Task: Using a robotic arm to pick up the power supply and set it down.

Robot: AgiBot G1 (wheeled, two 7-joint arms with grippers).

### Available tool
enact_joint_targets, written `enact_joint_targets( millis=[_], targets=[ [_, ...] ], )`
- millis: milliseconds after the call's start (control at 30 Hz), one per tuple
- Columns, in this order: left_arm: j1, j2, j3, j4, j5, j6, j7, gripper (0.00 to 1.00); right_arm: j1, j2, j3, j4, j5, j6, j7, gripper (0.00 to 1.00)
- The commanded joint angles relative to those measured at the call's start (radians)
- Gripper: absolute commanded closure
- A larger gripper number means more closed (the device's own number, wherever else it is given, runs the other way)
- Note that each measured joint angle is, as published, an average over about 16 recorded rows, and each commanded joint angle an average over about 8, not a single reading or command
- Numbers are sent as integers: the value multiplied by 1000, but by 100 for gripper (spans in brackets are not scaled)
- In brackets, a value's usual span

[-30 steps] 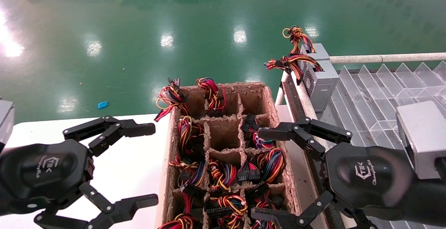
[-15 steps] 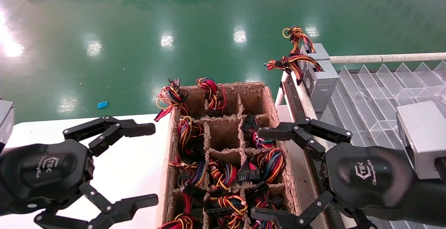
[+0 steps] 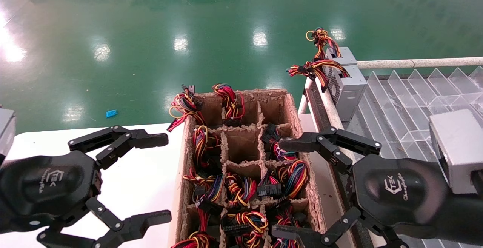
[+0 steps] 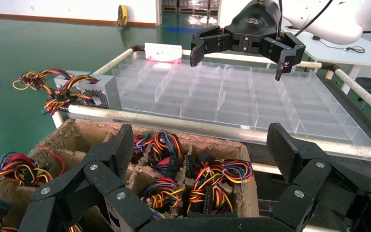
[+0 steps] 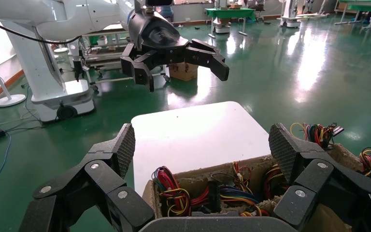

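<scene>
A grey power supply [image 3: 345, 85] with a perforated face and a red, yellow and black wire bundle [image 3: 315, 67] stands at the far left corner of the clear divider tray [image 3: 415, 100]. The left wrist view shows this power supply [image 4: 89, 92] too. My left gripper [image 3: 164, 178] hovers open over the white table [image 3: 143, 172], left of the cardboard crate [image 3: 292, 108]. My right gripper [image 3: 281, 188] hangs open over the crate's right edge, nearer than the power supply and apart from it. Nothing sits between either gripper's fingers.
The crate's compartments hold several coloured wire bundles [image 3: 241, 187] with black connectors; the middle one shows only bare cardboard. A white rail [image 3: 415, 63] runs along the tray's far side. Green floor lies beyond. In the right wrist view, the white table [image 5: 198, 130] lies past the crate.
</scene>
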Motion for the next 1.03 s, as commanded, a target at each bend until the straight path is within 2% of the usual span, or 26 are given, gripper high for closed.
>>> enact_joint_targets(
  millis=[33,1033],
  targets=[
    [0,0,0,0,0,0,0,0,0,0,0,0,0,0,0,0],
    [0,0,0,0,0,0,0,0,0,0,0,0,0,0,0,0]
  ],
)
